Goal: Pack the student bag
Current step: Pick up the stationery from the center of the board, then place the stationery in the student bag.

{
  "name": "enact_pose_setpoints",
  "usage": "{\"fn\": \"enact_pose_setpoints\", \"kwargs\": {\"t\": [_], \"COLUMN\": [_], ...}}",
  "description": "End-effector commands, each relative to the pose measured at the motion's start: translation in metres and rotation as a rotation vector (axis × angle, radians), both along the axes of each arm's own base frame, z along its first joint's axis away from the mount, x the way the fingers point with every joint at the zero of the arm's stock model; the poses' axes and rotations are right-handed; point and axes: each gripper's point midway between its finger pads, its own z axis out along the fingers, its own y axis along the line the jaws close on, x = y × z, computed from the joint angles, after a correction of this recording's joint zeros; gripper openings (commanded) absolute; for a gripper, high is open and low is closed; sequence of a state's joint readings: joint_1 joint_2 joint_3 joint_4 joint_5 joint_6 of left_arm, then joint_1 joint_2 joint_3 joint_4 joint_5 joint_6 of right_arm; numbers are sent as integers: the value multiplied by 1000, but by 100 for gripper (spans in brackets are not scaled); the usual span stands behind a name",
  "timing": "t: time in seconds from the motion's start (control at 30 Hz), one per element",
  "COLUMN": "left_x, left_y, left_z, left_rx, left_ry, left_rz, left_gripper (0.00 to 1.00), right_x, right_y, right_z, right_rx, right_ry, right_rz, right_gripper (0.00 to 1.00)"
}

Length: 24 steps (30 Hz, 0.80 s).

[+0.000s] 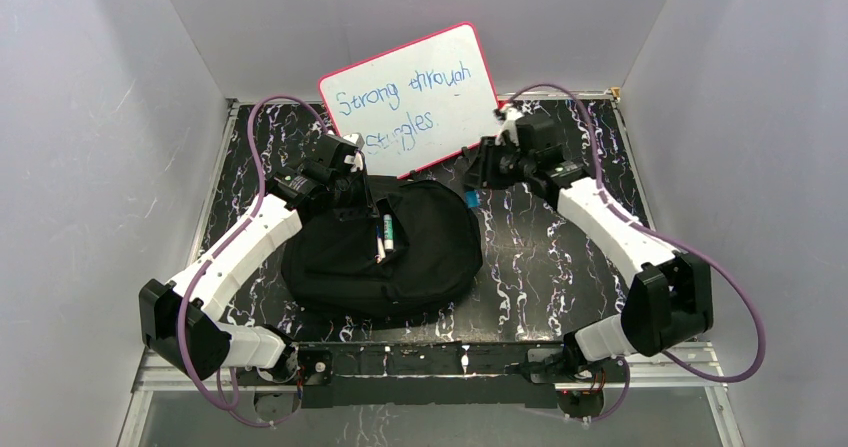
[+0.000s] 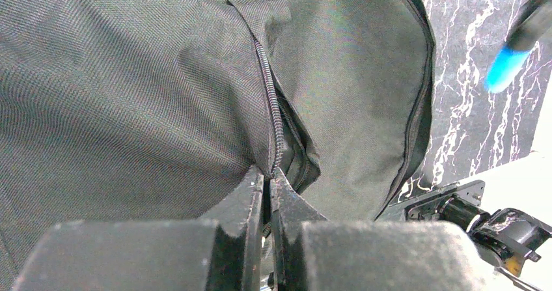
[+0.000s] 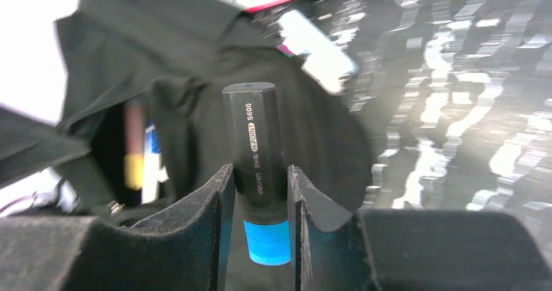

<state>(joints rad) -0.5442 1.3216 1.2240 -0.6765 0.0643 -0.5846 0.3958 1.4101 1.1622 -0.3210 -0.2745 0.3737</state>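
Observation:
The student bag (image 1: 420, 267), a soft black backpack, lies flat in the middle of the table. My left gripper (image 1: 358, 202) sits at its upper left, shut on the fabric edge beside the zipper (image 2: 273, 102); its jaws (image 2: 268, 177) pinch that edge and hold the pocket open. Two markers (image 1: 385, 235) poke out of the opening. My right gripper (image 1: 484, 172) hovers just past the bag's upper right corner, shut on a black marker (image 3: 257, 141) with a blue cap (image 1: 471, 199). In the right wrist view the bag (image 3: 195, 76) gapes beyond the marker.
A pink-rimmed whiteboard (image 1: 410, 97) with blue writing leans behind the bag, between the two arms. The black marbled tabletop (image 1: 560, 257) shows to the bag's right. Grey walls enclose the table on three sides.

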Motion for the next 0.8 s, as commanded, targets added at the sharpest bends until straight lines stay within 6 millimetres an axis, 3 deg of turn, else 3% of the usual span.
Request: {"fn": "enact_pose_setpoints", "kwargs": {"t": [0.0,0.17,0.3,0.57,0.77], "left_x": [11,11,9,5,5], "left_y": [-19,-18,-18,-16,-17], "left_z": [28,31,31,34,34], "left_rx": [-103,-107,-113,-120,-123], "left_ry": [-67,-75,-73,-79,-80], "left_rz": [-24,-18,-18,-14,-16], "left_gripper": [0,0,0,0,0], "right_x": [-50,-87,-109,-104,-91], "right_y": [80,134,163,165,169], "right_z": [20,16,14,-10,-13], "right_rx": [209,248,250,210,214], "right_ry": [44,84,110,208,228], "right_rz": [238,379,457,309,209], "right_gripper": [0,0,0,0,0]}}
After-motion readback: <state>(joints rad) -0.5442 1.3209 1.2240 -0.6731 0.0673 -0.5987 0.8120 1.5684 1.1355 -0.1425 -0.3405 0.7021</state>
